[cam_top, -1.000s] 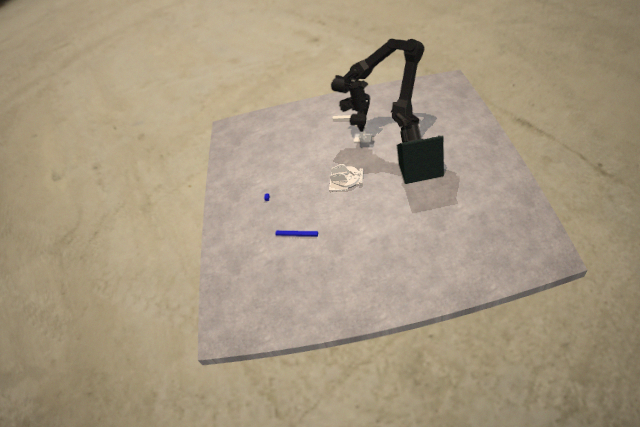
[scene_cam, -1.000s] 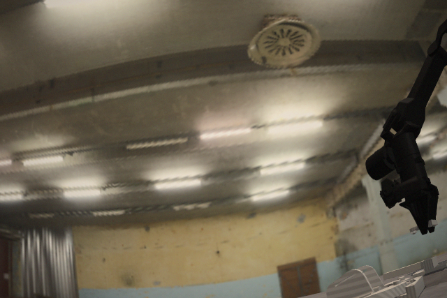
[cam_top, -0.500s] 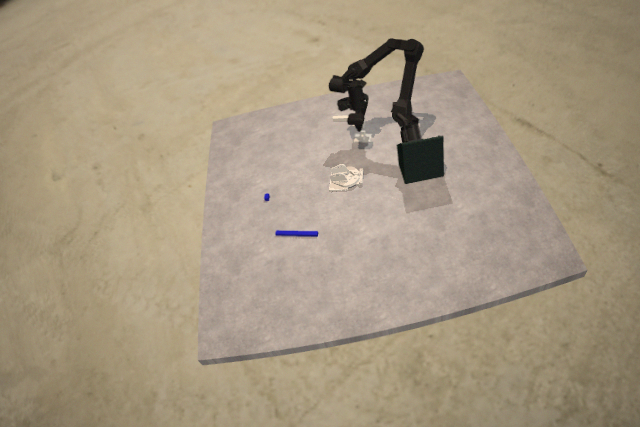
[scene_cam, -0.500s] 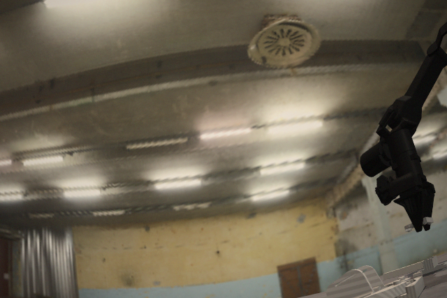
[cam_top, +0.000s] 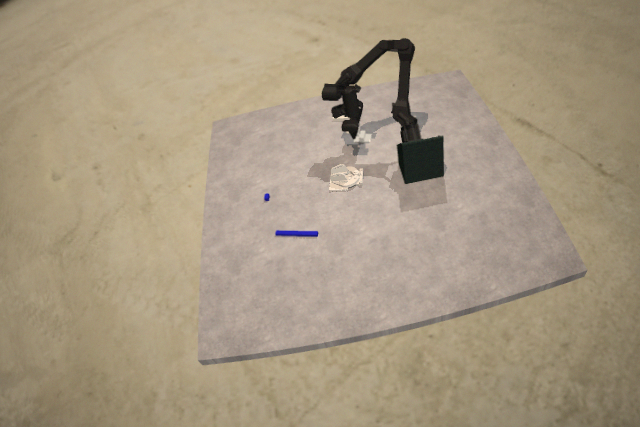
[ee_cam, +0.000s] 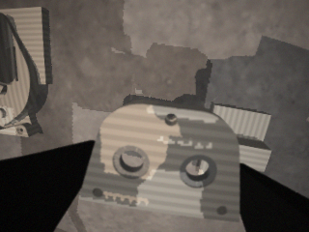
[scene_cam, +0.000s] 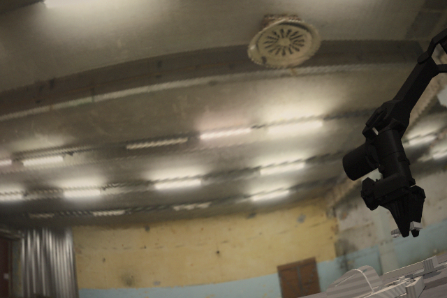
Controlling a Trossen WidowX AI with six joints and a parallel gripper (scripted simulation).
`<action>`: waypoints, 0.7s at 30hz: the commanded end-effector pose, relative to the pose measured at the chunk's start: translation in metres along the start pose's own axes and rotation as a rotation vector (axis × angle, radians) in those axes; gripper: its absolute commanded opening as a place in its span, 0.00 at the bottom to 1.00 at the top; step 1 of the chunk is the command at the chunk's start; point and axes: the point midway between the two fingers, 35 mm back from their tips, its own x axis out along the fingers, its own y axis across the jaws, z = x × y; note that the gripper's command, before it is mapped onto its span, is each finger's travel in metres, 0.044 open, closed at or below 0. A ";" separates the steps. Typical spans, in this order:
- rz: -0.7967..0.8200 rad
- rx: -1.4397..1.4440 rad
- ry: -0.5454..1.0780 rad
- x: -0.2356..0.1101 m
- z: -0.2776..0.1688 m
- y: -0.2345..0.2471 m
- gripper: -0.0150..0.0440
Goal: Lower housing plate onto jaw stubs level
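Note:
My gripper [cam_top: 354, 137] [scene_cam: 411, 234] [ee_cam: 164, 159] is shut on the pale housing plate [scene_cam: 416, 226] [ee_cam: 169, 161], with one black finger at each side edge. The plate has two large ringed holes and several small ones. It hangs above the table, away from the base. The pale base assembly [cam_top: 345, 178] [scene_cam: 355, 282] [ee_cam: 41, 48] lies on the table, nearer the top camera than my gripper, and is cut off at the left edge of the wrist view. The jaws and stubs are too small or hidden to tell apart.
A pale ribbed block [ee_cam: 241, 123] lies below and behind the plate in the wrist view. Another small pale piece [cam_top: 340, 118] is behind the gripper. A blue rod [cam_top: 297, 233] and a small blue piece [cam_top: 266, 197] lie on the grey table top [cam_top: 413, 267]. A dark box [cam_top: 421, 159] stands by the arm's base.

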 end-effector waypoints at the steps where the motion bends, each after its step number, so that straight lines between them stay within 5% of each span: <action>1: 0.006 -0.005 0.009 0.003 0.003 0.014 0.85; 21: 0.022 -0.031 0.024 0.006 0.009 0.080 0.85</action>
